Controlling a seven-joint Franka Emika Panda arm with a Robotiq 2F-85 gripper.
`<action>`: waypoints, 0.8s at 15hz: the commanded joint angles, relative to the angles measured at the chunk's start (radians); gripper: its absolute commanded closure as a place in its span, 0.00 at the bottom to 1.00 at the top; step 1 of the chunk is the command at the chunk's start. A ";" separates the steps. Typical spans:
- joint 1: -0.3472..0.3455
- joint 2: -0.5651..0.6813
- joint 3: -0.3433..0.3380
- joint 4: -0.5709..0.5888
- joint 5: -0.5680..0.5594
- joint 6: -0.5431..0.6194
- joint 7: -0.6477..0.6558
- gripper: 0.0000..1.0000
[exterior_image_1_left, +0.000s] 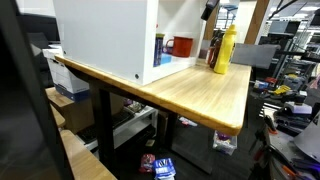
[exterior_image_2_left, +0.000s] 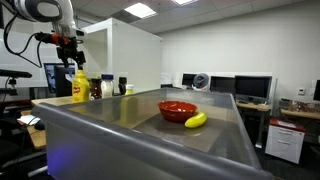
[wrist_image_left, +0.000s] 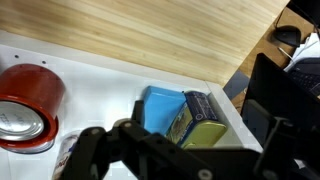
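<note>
Wooden tabletop (exterior_image_1_left: 205, 92); arm (exterior_image_2_left: 42, 10) high, pincer (exterior_image_2_left: 70, 56) downward

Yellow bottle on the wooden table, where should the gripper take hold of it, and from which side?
Probably take the yellow bottle by its upper body, just under the tapering top, coming down from above. It stands upright, the open gripper hangs higher up close by, and other containers crowd one side.
</note>
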 joint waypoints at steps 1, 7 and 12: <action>0.027 0.049 -0.012 -0.005 0.064 0.069 -0.006 0.00; 0.044 0.114 -0.017 -0.015 0.187 0.210 0.010 0.00; 0.033 0.136 0.004 -0.030 0.200 0.317 0.088 0.00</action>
